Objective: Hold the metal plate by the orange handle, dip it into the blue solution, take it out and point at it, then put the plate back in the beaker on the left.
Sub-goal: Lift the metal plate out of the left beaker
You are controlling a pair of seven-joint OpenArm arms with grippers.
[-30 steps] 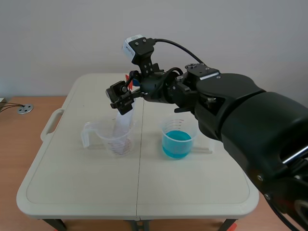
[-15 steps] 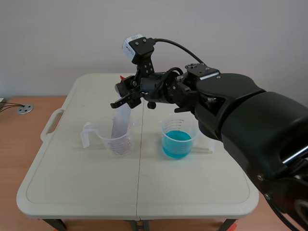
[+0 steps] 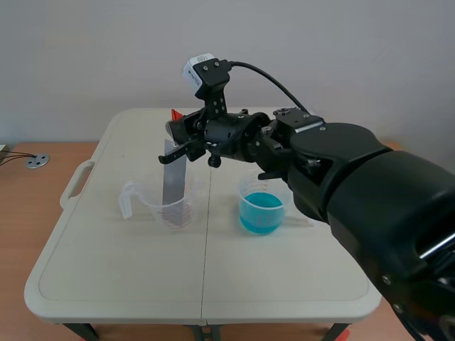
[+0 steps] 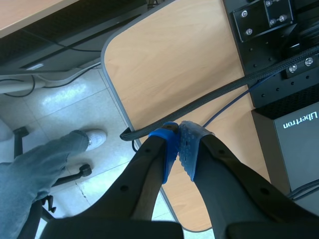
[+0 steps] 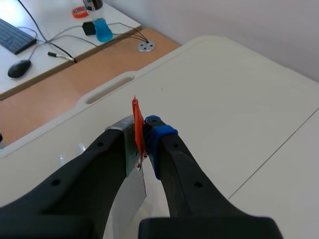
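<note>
Since a second ago the right pincer (image 3: 183, 133) has closed on the plate's handle, and the metal plate (image 3: 174, 177), which then leaned in the left beaker (image 3: 170, 209), now hangs upright.

On the pale bench (image 3: 106, 270) the right arm (image 3: 341, 170) comes in from 3 o'clock and reaches past the middle. The beaker of blue solution (image 3: 261, 212) stands at 3 o'clock of the clear left beaker, near it but apart.

The plate's lower end sits inside the left beaker, and its top is at 12 o'clock, over the rim. In the right wrist view the pincer's fingers are clamped on the thin orange handle (image 5: 135, 122) at the plate's top, and the grey plate hangs below them.

The left pincer (image 4: 178, 149) is out of the scene view. Its blue pads (image 4: 169, 149) are pressed together with nothing between them, above a wooden desk (image 4: 169, 64) crossed by a black cable (image 4: 209, 97).
</note>
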